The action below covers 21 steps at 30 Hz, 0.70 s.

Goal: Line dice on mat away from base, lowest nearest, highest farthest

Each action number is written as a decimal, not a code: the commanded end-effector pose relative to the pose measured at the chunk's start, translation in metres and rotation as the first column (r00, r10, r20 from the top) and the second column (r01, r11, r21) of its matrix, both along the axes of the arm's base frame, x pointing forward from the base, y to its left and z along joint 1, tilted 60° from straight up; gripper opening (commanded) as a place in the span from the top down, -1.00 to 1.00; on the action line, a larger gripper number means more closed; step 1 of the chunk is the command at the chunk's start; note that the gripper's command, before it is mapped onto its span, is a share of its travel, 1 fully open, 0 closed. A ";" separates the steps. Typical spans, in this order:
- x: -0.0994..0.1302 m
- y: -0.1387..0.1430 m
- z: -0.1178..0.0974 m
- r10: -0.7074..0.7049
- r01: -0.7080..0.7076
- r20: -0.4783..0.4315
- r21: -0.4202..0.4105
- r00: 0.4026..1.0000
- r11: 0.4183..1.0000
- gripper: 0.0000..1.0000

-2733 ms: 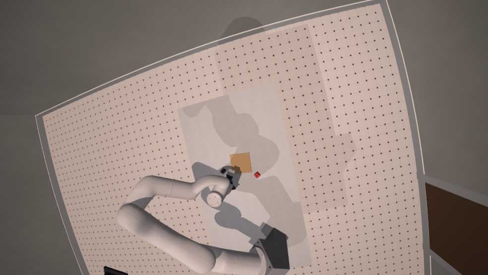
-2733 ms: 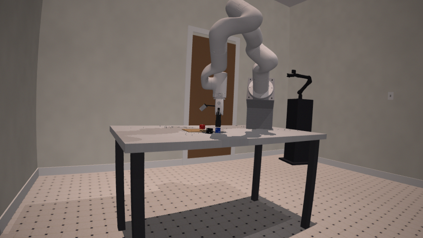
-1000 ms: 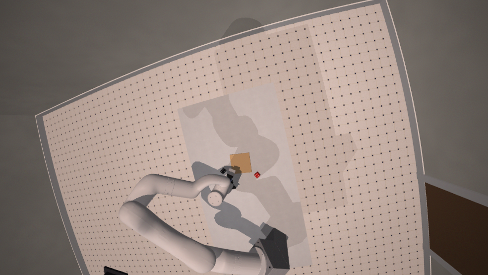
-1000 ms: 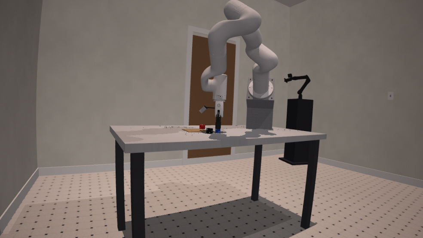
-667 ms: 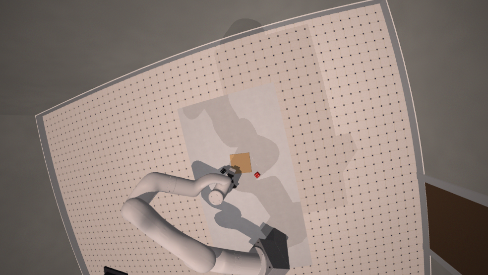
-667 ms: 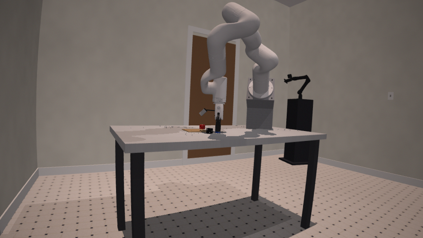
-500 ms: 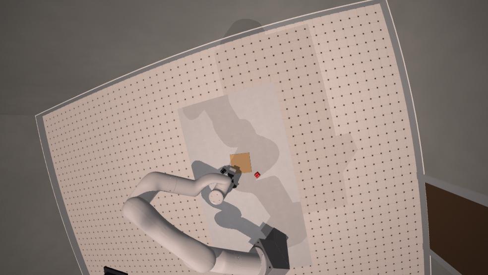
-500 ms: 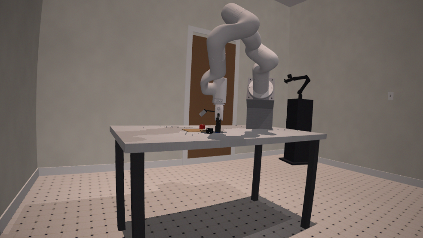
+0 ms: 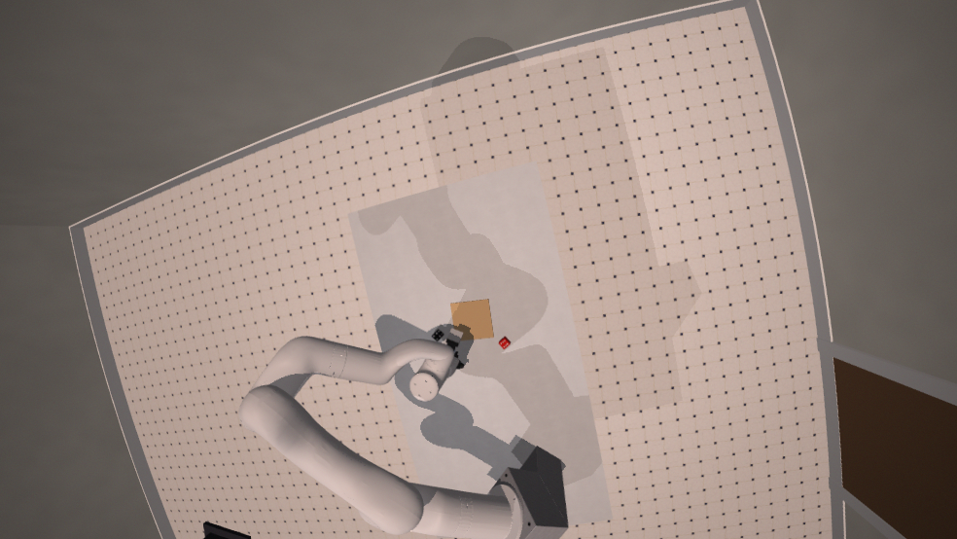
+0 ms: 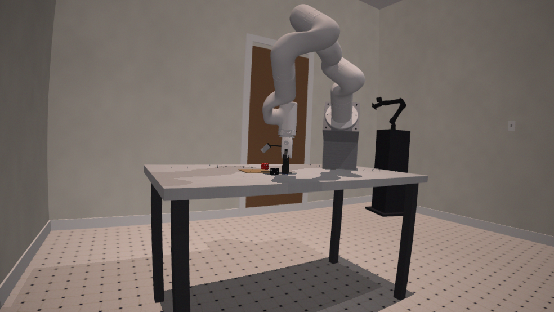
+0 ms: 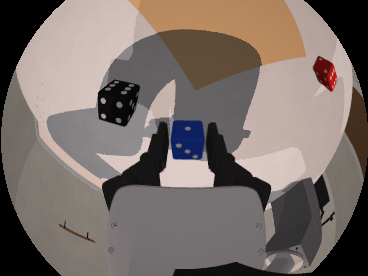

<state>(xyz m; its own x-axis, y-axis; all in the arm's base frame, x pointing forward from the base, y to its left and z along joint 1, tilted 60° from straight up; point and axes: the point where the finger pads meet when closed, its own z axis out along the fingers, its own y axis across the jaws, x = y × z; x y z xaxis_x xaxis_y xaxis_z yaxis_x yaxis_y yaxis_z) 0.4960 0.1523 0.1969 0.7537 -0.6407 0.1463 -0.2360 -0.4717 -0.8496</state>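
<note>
Blue die (image 11: 187, 140): small, rigid, light, smooth-faced; being straddled on the worktop (image 10: 217, 186), short of the mat (image 11: 220, 14), by the half-open pincer (image 11: 187, 148), not yet clamped. Opposite flat faces are being judged best for holding.

No printed words, labels or brand marks can be read on anything in view; the only number signs are the white pips on the dice, seen from the wrist view. The blue die (image 11: 187, 140), at about 6 o'clock from the mat (image 11: 220, 17), shows three pips in a diagonal on the face turned to the camera. The black die (image 11: 118, 101), at about 9 o'clock from the blue one, shows four pips on its top face; a side face carries more, too foreshortened to count. The red die (image 11: 324, 72), out at 2 o'clock, has pips too small to count.
</note>
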 end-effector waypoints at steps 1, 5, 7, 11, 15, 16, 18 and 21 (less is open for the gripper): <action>0.000 0.000 0.000 0.000 0.000 0.000 0.000 1.000 1.000 0.05; 0.000 0.000 0.000 0.000 0.000 0.000 0.000 1.000 1.000 0.05; 0.000 0.000 0.000 0.000 0.000 0.000 0.000 1.000 1.000 0.05; 0.000 0.000 0.000 0.000 0.000 0.000 0.000 1.000 1.000 0.05; 0.000 0.000 0.000 0.000 0.000 0.000 0.000 1.000 1.000 0.05; 0.000 0.000 0.000 0.000 0.000 0.000 0.000 1.000 1.000 0.05; 0.000 0.000 0.000 0.000 0.000 0.000 0.000 1.000 1.000 0.05; 0.000 0.000 0.000 0.000 0.000 0.000 0.000 1.000 1.000 0.47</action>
